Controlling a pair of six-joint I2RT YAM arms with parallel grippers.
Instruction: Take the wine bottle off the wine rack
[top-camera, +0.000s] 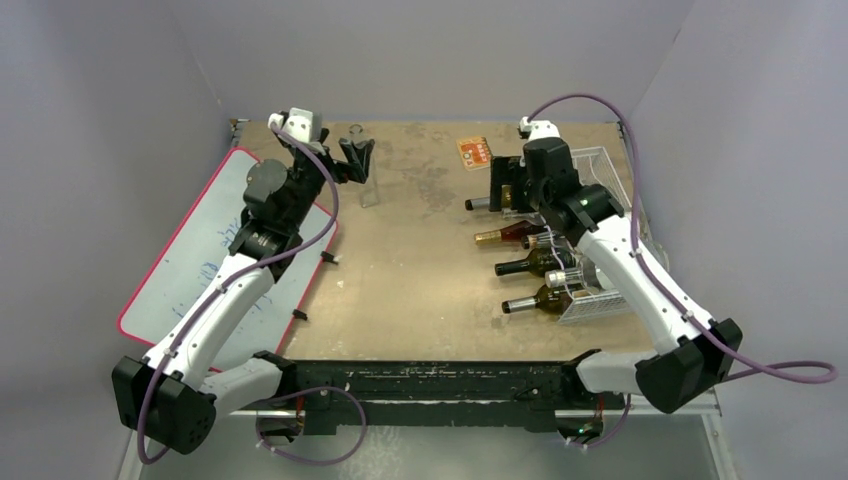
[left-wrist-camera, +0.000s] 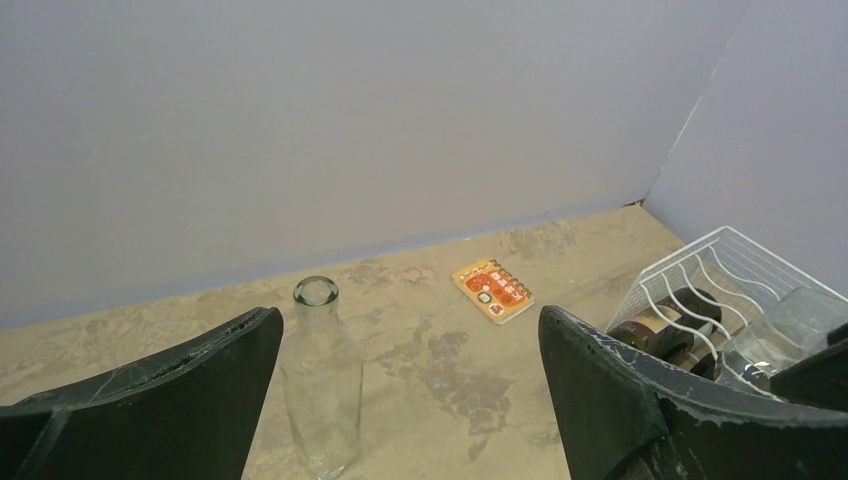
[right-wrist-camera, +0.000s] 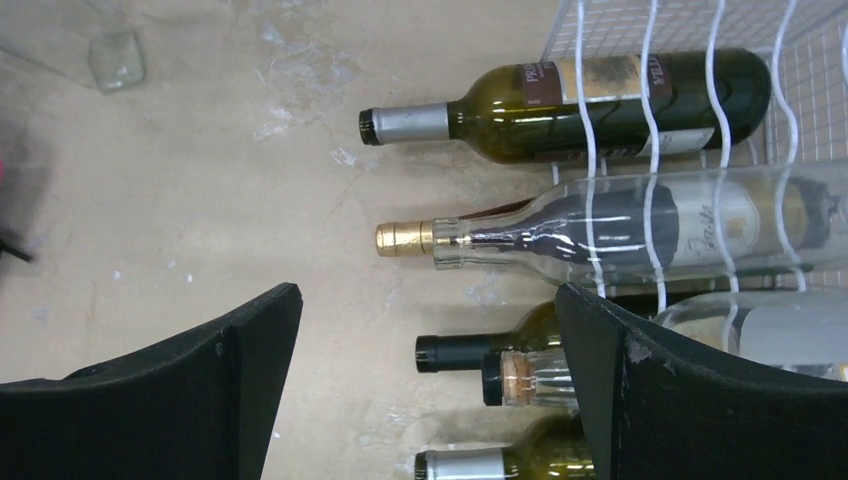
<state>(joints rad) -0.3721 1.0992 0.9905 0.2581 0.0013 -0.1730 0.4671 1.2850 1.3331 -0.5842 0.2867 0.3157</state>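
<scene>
Right wrist view: we start at the right gripper (right-wrist-camera: 428, 300), whose fingers (right-wrist-camera: 215, 385) stand spread wide with nothing between them, hanging above the table (right-wrist-camera: 200, 150). Just past the fingertips are the necks of several wine bottles, all lying on their sides. A black-capped bottle (right-wrist-camera: 462, 352) is closest to the gap, a gold-foiled bottle (right-wrist-camera: 405, 238) lies beyond it, and a green bottle (right-wrist-camera: 560, 105) with a silver capsule lies farthest. Their bodies run off to the right of the view into the white wire wine rack (right-wrist-camera: 650, 60), and their mouths point left toward the open table. That long axis lies along the line from one finger to the other, so we judge the wrist must turn about a quarter before the jaws can close across a neck. We cannot tell which bottle is meant. The rack sits at the right edge of the table, beneath this arm. Our left gripper (top-camera: 355, 160) is well apart on the far left side, also wide open and holding nothing, with an upright clear glass bottle (top-camera: 370, 188) standing free just ahead of it. So the right arm is plainly the nearer one.
</scene>
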